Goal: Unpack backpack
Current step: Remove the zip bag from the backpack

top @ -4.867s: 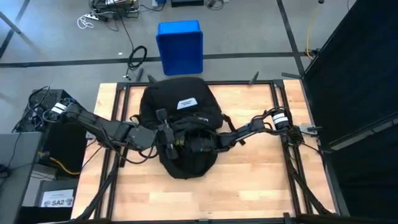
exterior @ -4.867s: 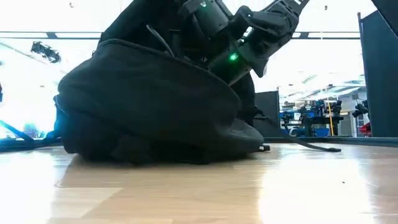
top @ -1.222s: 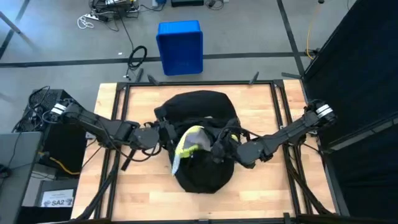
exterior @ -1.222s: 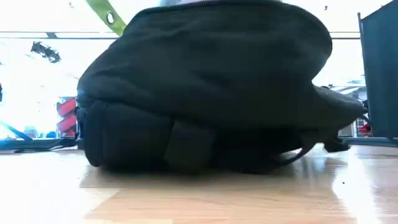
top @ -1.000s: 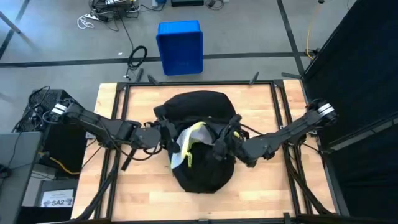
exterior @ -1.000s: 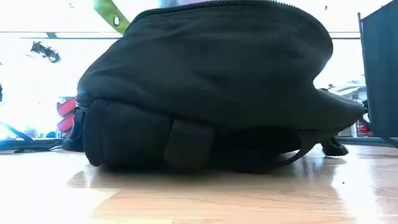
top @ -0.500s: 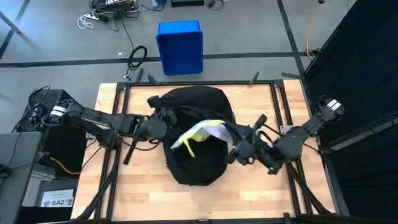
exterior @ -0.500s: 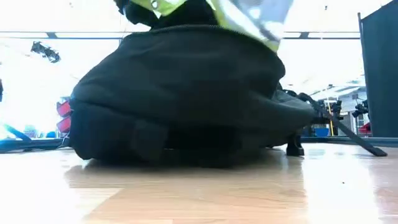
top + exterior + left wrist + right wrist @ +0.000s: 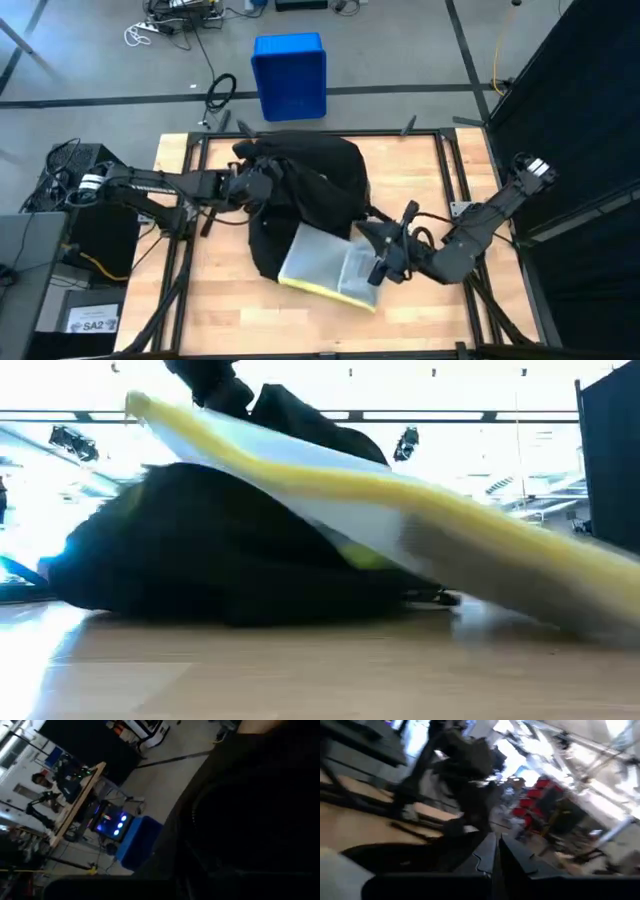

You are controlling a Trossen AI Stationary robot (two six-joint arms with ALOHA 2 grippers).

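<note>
Backpack (image 9: 310, 195) mid-worktop (image 9: 430, 180). Left tool (image 9: 262, 178) gripping backpack at 10 o'clock. Right tool (image 9: 385, 262) at 4 o'clock, shut, empty, beside yellow-edged flat pack (image 9: 330, 265).

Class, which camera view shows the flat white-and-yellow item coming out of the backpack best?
The high view: the flat item shows whole, lying from the backpack onto the table beside the right gripper. The low view shows it blurred, edge-on; the right wrist view perhaps a corner; the left wrist view nothing.

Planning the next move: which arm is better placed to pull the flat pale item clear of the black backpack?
Right: its pincer is at the flat pale yellow-edged item; the left pincer is at the black fabric backpack's far side.
</note>
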